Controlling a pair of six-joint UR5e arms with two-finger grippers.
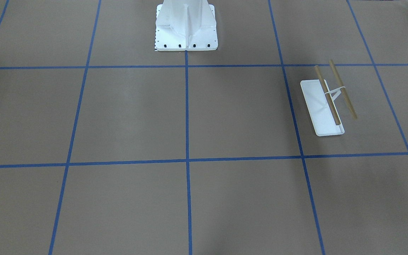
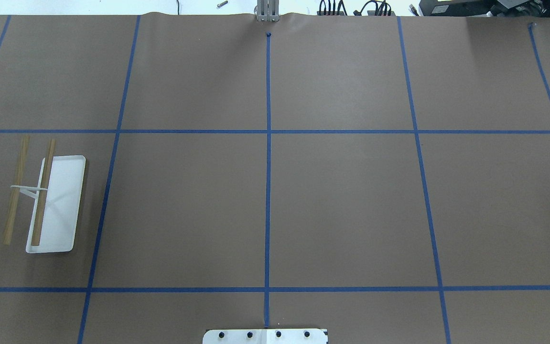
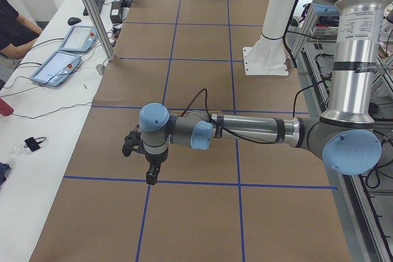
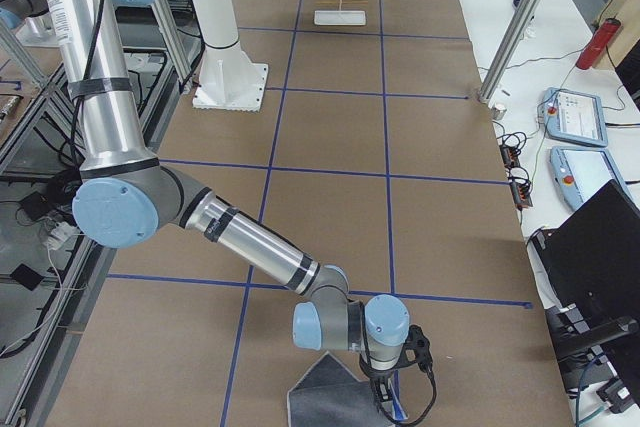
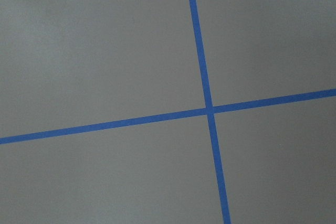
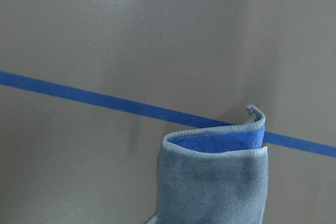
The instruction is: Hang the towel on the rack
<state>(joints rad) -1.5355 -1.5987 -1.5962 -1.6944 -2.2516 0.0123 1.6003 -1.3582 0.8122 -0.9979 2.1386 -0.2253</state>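
Note:
The rack (image 1: 326,106) stands on my left side of the table, with a white tray base and two tan rods. It also shows in the overhead view (image 2: 59,200) and far off in the exterior right view (image 4: 340,15). The towel (image 4: 325,392) lies dark grey at the near end of the table, under my right gripper (image 4: 383,402). In the right wrist view the towel (image 6: 215,182) rises with a folded edge that shows its blue face. My left gripper (image 3: 151,179) points down over bare table. I cannot tell whether either gripper is open or shut.
The white bolted pedestal (image 1: 186,26) stands at the robot's side of the table (image 2: 265,336). Blue tape lines cross the brown table. A person (image 3: 12,29) and two control tablets (image 3: 61,59) are on the side bench.

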